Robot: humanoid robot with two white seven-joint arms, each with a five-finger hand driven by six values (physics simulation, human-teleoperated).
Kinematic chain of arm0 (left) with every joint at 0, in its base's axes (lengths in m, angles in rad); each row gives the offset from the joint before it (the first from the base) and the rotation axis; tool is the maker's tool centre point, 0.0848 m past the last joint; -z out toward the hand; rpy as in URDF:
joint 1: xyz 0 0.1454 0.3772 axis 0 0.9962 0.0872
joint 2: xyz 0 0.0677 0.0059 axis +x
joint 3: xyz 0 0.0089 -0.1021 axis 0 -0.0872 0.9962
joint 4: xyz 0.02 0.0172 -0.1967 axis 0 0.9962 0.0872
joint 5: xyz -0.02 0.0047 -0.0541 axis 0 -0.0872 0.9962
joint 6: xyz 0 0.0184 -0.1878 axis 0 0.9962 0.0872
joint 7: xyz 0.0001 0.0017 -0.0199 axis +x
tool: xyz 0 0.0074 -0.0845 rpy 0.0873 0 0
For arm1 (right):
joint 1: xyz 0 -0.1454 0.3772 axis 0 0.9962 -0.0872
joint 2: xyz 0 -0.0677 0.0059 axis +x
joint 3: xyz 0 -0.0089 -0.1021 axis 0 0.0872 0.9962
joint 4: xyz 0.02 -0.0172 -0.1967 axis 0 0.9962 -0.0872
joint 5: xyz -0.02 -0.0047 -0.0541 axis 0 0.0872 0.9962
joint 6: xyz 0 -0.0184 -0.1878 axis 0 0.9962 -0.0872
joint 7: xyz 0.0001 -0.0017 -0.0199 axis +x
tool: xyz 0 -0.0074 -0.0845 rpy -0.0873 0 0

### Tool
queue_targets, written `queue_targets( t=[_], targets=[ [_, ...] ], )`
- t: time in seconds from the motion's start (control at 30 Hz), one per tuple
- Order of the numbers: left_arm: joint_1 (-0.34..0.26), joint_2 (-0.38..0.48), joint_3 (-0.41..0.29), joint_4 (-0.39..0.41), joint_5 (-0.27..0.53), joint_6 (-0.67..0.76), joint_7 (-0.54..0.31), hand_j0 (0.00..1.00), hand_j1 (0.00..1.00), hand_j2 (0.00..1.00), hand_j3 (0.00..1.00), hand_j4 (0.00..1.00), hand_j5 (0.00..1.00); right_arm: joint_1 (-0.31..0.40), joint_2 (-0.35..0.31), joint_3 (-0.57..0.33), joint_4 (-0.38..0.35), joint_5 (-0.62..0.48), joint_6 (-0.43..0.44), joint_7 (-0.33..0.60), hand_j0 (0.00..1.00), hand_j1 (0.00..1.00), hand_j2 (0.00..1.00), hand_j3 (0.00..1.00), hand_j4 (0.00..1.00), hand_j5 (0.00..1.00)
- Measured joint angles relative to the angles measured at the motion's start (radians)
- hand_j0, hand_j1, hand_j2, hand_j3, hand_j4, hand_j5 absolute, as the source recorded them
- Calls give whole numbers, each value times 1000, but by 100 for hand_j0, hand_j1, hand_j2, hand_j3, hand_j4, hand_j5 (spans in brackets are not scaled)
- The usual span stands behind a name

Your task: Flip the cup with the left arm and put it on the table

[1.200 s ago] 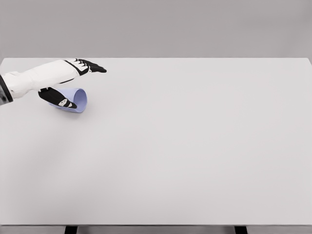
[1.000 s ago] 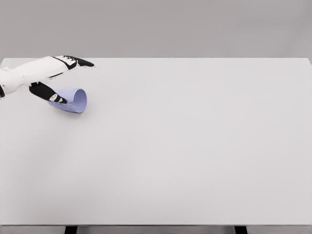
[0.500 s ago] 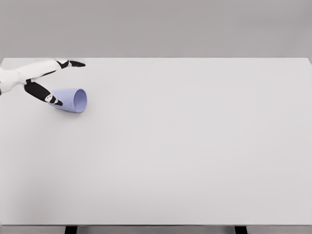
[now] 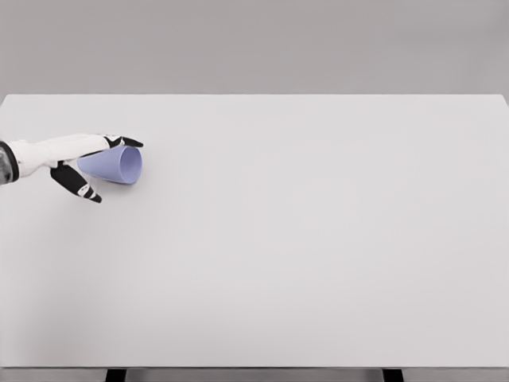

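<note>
A light blue cup (image 4: pixel 119 164) lies on its side at the far left of the white table (image 4: pixel 302 239), its mouth facing right. My left hand (image 4: pixel 116 170) comes in from the left edge and straddles the cup's narrow end. Its black fingers (image 4: pixel 127 142) stretch along the cup's top edge, and the thumb (image 4: pixel 82 185) points down to the front left of it. The fingers are extended, not curled around the cup. I cannot tell whether they touch it. The right arm does not show.
The table's left edge runs close to the cup and the hand. Behind the table's far edge stands a plain grey wall (image 4: pixel 254 44).
My left hand drew back to the left, then dropped down and forward; its fingers now lie along the cup's top and the thumb sits lower. The cup has barely moved.
</note>
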Motion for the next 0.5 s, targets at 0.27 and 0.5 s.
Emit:
queue_targets(
  t=[0.27,0.5],
  targets=[
    [2,-11,-7,7,-13,75,76,100,100,100,100,100,100,0,0,0,0,0,0,0,100,100,100,100,100,100],
    [-6,-49,-15,45,-59,81,84,100,100,100,100,100,100,0,0,0,0,0,0,0,100,100,100,100,100,100]
  ],
)
